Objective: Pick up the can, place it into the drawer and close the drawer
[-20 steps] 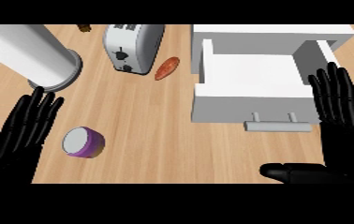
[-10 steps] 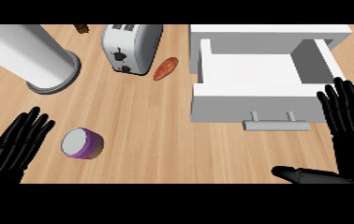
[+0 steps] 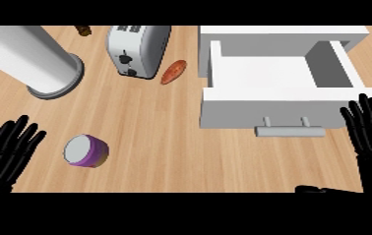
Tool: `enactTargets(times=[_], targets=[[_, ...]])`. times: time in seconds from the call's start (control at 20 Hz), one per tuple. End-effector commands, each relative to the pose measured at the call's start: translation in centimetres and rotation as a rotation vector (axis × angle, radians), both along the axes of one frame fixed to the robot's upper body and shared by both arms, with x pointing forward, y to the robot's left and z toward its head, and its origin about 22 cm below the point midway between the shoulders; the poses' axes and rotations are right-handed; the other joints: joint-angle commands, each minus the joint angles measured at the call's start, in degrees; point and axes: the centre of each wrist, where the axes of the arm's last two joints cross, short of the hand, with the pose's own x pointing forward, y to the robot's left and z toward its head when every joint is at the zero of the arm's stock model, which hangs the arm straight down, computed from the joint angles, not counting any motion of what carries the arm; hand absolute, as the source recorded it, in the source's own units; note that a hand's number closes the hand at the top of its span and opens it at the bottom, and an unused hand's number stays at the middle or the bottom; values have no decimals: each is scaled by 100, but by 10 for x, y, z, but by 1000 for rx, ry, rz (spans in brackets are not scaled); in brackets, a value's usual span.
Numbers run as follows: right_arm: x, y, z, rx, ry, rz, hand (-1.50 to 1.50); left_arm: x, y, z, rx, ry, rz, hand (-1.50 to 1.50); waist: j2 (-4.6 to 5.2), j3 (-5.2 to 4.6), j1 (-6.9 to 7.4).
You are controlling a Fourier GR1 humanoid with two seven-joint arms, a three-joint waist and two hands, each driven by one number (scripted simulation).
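Open drawer (image 3: 280,74) and can (image 3: 85,151) sitting well apart on the wooden worktop (image 3: 167,140), both hands holding nothing.

The white drawer is standing pulled out at the upper right, its inside showing only a bare white floor, its grey handle (image 3: 290,130) facing the lower edge. The can, purple-walled with a pale grey top, is standing upright at the lower left, well apart from the drawer. The left hand (image 3: 16,150) is lying open just beside the can with fingers spread and straight, not touching it. The right hand (image 3: 361,131) is showing at the right edge beside the drawer front, fingers straight and pointing up, gripping nothing. A toaster (image 3: 137,49), a reddish-brown food item (image 3: 173,72) and a large grey cylinder (image 3: 36,62) are standing along the top.
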Motion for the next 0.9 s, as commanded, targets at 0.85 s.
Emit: enactTargets(times=[0.85], targets=[[-19, -21, -1, -18, 6, -10, -150, 44, 22, -62, 3, 49, 49, -150, 1, -1, -16]])
